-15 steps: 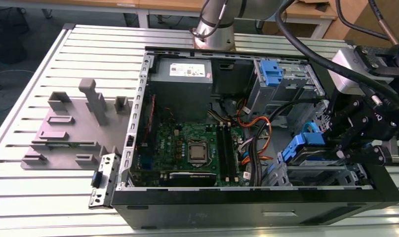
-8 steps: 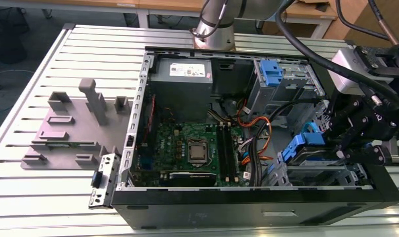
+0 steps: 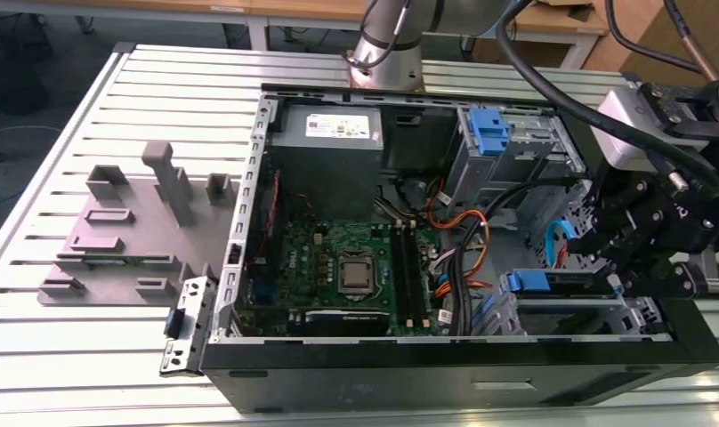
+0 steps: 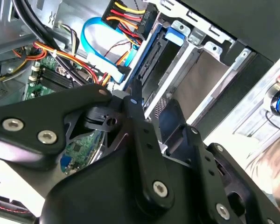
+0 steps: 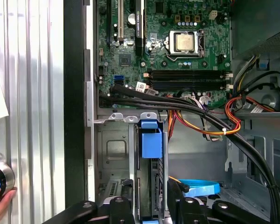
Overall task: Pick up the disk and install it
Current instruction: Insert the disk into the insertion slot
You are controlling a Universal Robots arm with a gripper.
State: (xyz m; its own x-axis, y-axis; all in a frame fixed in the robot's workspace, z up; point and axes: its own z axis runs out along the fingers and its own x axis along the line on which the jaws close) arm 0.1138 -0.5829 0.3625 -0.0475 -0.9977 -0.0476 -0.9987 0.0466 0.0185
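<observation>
- The black, multi-link gripper (image 3: 609,283) hangs at the exterior view's right, over the near end of the disk (image 5: 151,170). I cannot tell whether it clamps it.
- The disk is a thin drive standing on edge, dark-sided with a blue plastic end tab. It sits in the bare-metal drive cage (image 5: 113,149), at the exterior view's lower right.
- Just beyond the cage, a black cable bundle (image 5: 186,106) and orange-yellow wires (image 5: 210,127) cross.
- Farther off lies the green motherboard (image 5: 177,46).

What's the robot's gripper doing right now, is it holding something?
Gripper: cannot be told; it sits at the disk in the drive bay.
</observation>
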